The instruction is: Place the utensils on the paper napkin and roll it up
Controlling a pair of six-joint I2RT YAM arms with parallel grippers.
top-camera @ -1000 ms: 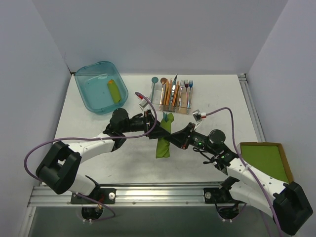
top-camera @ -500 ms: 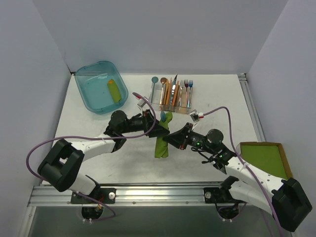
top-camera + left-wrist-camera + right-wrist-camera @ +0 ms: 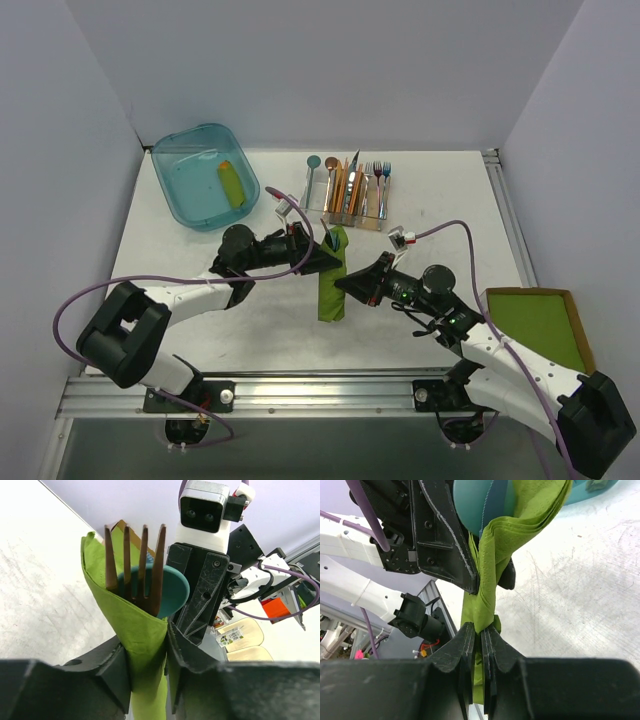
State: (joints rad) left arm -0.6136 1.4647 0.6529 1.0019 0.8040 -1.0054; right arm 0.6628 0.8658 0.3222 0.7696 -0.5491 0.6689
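Tightened since earlier, left hand (image 3: 148, 652) grasps paper napkin (image 3: 131, 622) | right hand (image 3: 480, 630) pinches it | utensils (image 3: 146, 596) mostly wrapped, hidden

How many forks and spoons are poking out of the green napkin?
2. A copper fork sticks up in front, a teal spoon right behind it. More could be hidden inside the napkin.

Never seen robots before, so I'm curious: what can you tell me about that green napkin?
The napkin is thin lime-green paper, soft and matte, rolled into a creased tube. A copper fork and a teal spoon poke from its open end, which points toward the far side of the table. The left gripper squeezes it near that end; the right gripper pinches it lower down.
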